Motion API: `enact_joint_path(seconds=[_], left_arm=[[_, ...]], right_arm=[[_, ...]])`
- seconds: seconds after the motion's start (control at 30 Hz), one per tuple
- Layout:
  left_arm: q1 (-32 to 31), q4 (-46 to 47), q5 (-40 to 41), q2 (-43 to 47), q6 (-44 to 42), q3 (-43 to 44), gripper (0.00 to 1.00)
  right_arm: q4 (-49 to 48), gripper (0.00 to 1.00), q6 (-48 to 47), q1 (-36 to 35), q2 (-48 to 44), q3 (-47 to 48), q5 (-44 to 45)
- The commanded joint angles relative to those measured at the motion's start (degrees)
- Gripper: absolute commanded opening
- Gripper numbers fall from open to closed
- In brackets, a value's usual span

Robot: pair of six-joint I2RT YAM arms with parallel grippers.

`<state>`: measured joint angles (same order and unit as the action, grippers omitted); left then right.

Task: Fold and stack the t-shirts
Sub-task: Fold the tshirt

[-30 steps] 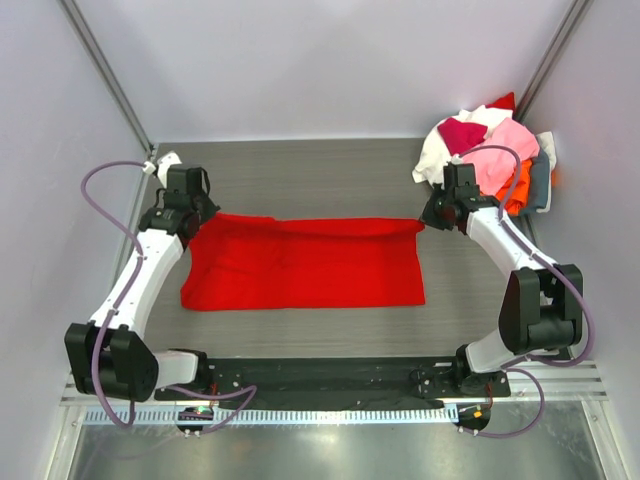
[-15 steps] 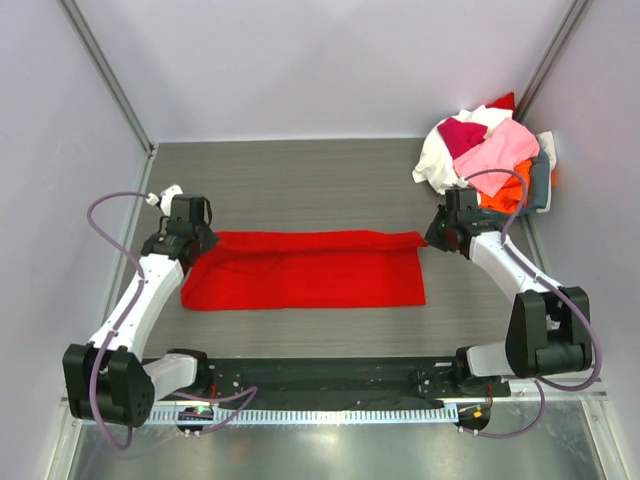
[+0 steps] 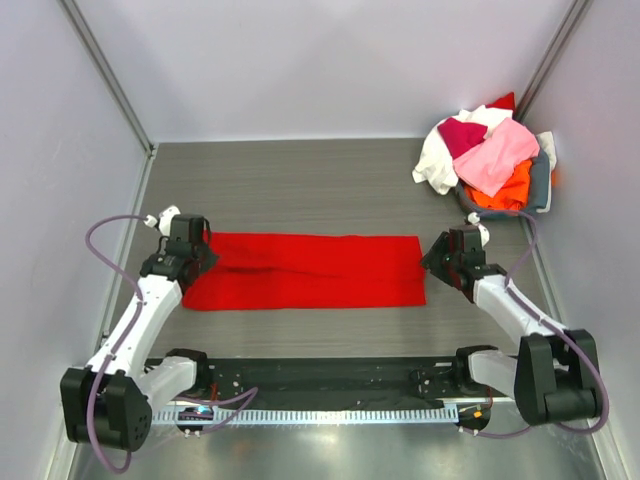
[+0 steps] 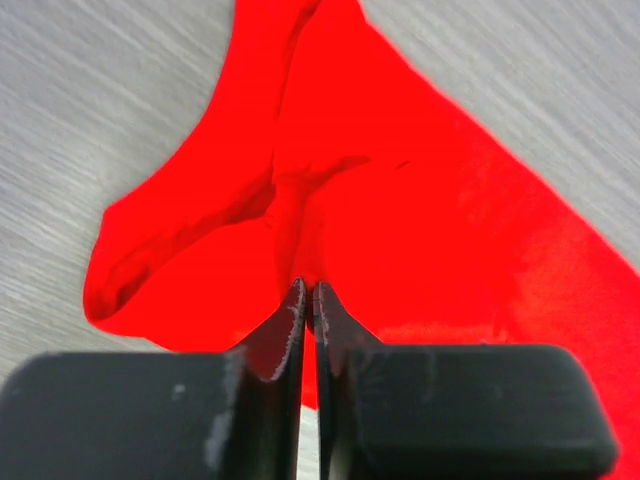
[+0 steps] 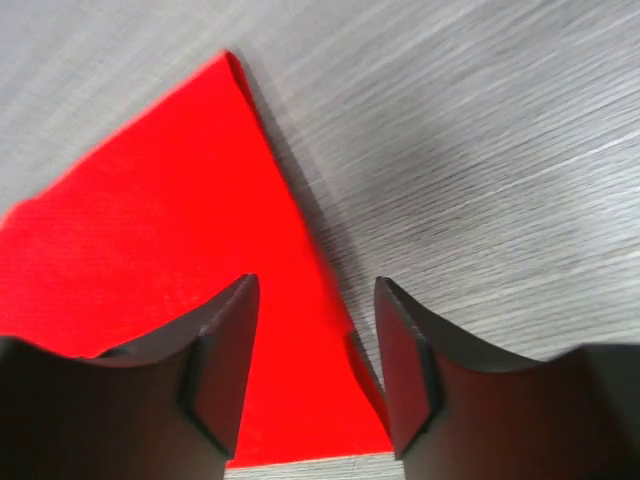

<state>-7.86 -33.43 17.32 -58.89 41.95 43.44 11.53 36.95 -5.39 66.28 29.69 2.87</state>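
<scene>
From above, the red shirt (image 3: 305, 270) lies flat on the table (image 3: 300, 190) as a long band across the middle of the frame, folded lengthwise. The other shirts (image 3: 485, 150) are heaped at the upper right, well apart from it.

My left gripper (image 4: 305, 295) sits at the band's left end. Its jaws are clenched, and a crease of cloth runs straight up to the tips, so I judge it is pinching the shirt there. My right gripper (image 5: 315, 285) is at the right end with its jaws released. They straddle the shirt's edge and grasp nothing.

The right end looks square and flat. The left end is rumpled, with a loose lobe bulging toward the lower left of the left wrist view. To do this step well, I would lay that left corner down so its edges line up with the layer beneath, then let go slowly so the cloth doesn't drag. Both grippers should lift straight up, since a sideways pull could undo the fold. I would smooth the left end before any crosswise fold.
</scene>
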Motion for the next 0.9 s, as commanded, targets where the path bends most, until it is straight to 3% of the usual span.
enact_joint_path(seconds=[0.0,0.13,0.17,0.33,0.47,0.67,0.87], left_arm=[[-0.23,-0.23,-0.80,3.69,1.55,-1.34,0.08],[-0.14,-0.14,-0.89,9.40,1.99,-2.92,0.19],[-0.23,-0.14,-0.80,10.54,2.08,-3.18,0.27],[-0.05,-4.78,0.69,11.61,2.87,-0.73,0.27],[0.03,-5.07,0.88,8.72,3.40,0.94,0.53],[2.14,-2.61,-2.72,-2.97,3.31,6.64,0.56],[7.68,-4.10,-7.04,-17.45,4.98,15.61,0.56]], right_arm=[[-5.82,0.57,1.29,0.20,-6.50,-1.13,3.10],[-5.47,0.56,-0.03,-0.24,-6.78,0.36,2.23],[-5.55,0.55,-0.38,-0.41,-6.26,0.71,1.70],[-5.03,0.45,-1.79,-5.85,-0.03,5.54,-1.64],[-4.14,0.45,-2.06,-13.67,6.11,10.90,-2.08],[-15.90,0.45,0.58,-24.22,15.18,16.79,-14.53],[-21.10,0.45,0.40,-32.74,28.71,28.21,-20.96]])
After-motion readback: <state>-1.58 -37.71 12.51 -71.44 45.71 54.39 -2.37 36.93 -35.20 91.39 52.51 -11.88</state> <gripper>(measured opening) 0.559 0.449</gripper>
